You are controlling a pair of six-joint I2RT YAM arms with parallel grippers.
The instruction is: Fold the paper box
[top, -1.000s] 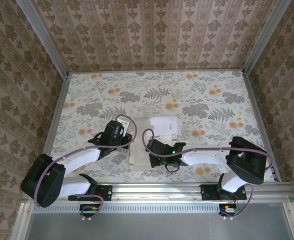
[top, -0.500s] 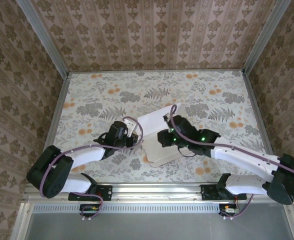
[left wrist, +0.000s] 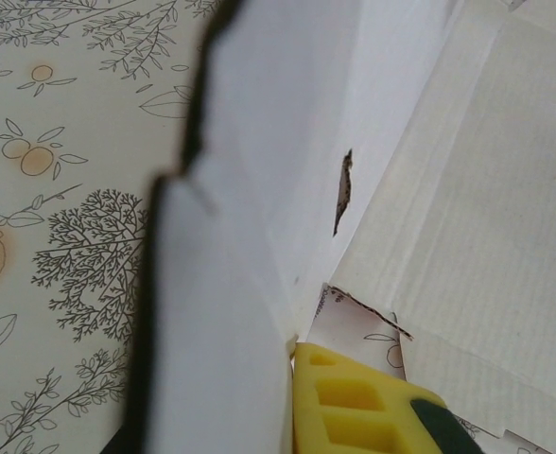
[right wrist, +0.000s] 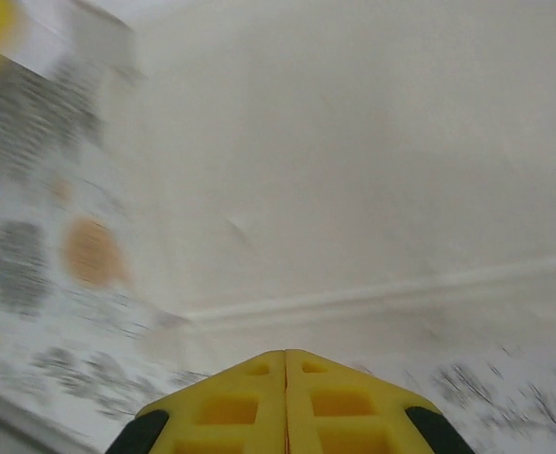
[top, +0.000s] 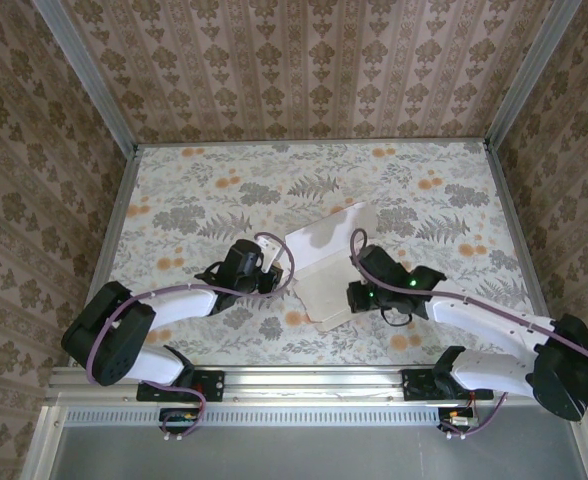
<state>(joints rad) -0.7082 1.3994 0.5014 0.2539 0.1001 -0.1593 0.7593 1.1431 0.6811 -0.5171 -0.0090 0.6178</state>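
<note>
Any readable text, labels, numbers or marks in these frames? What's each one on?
No text, number or sign can be read here.
The paper box: blank off-white card, no print.
The table cover: floral print, no lettering.
The walls: repeating ornament, no lettering.

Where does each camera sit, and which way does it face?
Top external: above and behind the bases, looking down at the table; both arms, left pincer and right pincer at the paper box.
Left wrist: on the left arm, facing a raised flap; one yellow finger shows.
Right wrist: on the right arm, low over the paper box; closed fingers show.
All share the paper box.
</note>
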